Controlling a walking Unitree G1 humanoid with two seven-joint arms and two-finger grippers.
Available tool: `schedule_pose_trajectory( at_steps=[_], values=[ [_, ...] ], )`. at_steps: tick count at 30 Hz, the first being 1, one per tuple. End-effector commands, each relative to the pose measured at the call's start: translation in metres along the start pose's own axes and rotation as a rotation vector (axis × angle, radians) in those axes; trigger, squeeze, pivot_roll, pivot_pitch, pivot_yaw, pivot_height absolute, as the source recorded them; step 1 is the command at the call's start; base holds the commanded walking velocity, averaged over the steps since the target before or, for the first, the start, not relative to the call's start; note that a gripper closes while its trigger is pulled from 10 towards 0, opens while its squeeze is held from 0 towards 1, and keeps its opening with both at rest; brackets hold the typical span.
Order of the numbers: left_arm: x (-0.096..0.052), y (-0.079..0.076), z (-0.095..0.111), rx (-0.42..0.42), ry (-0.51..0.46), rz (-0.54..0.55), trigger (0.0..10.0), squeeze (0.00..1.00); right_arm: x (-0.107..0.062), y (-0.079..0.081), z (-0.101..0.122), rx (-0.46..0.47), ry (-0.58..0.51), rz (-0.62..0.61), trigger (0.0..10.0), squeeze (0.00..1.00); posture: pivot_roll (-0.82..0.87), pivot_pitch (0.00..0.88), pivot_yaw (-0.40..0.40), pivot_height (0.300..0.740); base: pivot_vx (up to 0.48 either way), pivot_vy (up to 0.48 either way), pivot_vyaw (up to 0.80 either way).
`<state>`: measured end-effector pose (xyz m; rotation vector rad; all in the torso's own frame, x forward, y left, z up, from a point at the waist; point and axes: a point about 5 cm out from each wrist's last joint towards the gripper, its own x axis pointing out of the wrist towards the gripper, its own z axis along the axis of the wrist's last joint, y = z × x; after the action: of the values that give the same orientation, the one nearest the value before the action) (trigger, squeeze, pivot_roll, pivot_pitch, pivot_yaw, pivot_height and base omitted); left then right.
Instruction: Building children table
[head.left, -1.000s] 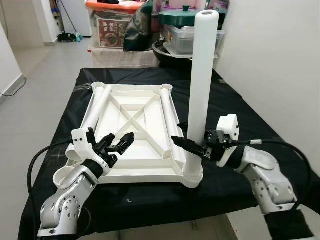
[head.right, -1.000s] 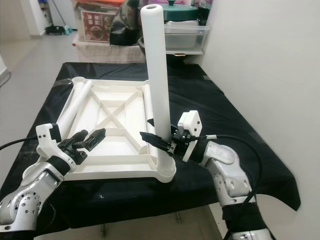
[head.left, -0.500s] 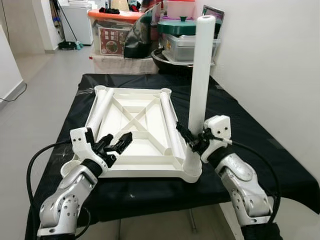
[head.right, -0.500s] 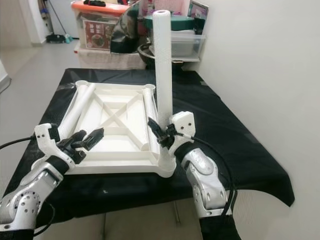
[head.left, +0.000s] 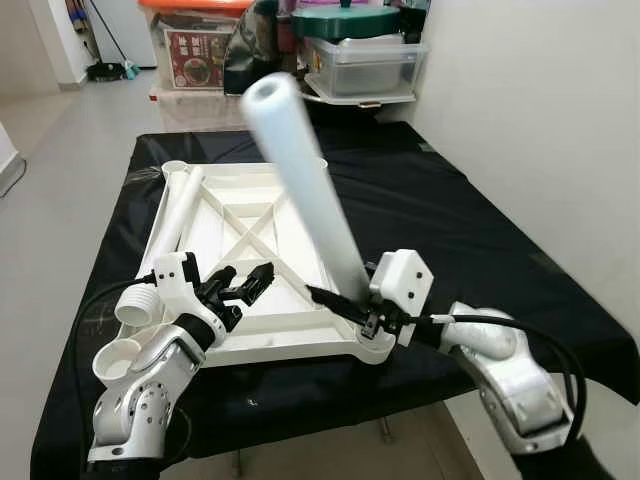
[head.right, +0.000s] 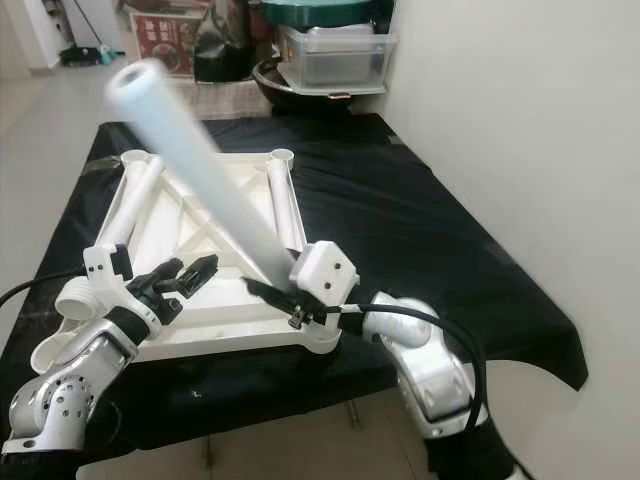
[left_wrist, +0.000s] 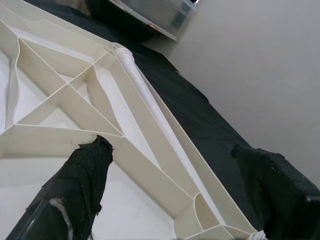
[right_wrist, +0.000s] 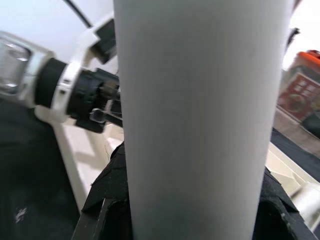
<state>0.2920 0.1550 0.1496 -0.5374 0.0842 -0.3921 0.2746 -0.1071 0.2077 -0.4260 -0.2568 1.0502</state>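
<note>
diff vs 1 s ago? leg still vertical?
No. The white leg, upright in the near right corner socket before, now tilts left and toward the camera, blurred, with the right gripper still clamped near its base. Left gripper stays open over the tabletop; two loose legs unmoved.

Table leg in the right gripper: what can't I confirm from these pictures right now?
- Leg: blurred in both eye views, so its exact tilt is unclear.
- Its lower end and the corner socket: covered by the right gripper in the eye views.
- Right wrist view: the leg hides most of the fingers and the tabletop.
- Left gripper: open, above the tabletop; contact unclear.
</note>
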Motion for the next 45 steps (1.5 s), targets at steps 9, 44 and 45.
schedule_pose_trajectory(
  at_steps=[9, 44, 45],
  values=[
    [0.003, -0.002, -0.007, -0.012, 0.005, 0.000, 10.0, 0.00, 0.009, -0.025, 0.016, -0.005, -0.048, -0.008, 10.0, 0.00, 0.07, 0.000, -0.083, 0.740, 0.000, 0.000, 0.00],
    [-0.001, -0.001, -0.008, -0.021, 0.002, 0.005, 10.0, 0.00, -0.009, -0.032, 0.000, 0.117, -0.027, 0.164, 10.0, 0.00, 0.09, 0.000, -0.101, 0.740, 0.000, 0.000, 0.00],
    [-0.001, -0.001, -0.008, -0.021, 0.002, 0.005, 10.0, 0.00, -0.009, -0.032, 0.000, 0.117, -0.027, 0.164, 10.0, 0.00, 0.09, 0.000, -0.101, 0.740, 0.000, 0.000, 0.00]
  ],
)
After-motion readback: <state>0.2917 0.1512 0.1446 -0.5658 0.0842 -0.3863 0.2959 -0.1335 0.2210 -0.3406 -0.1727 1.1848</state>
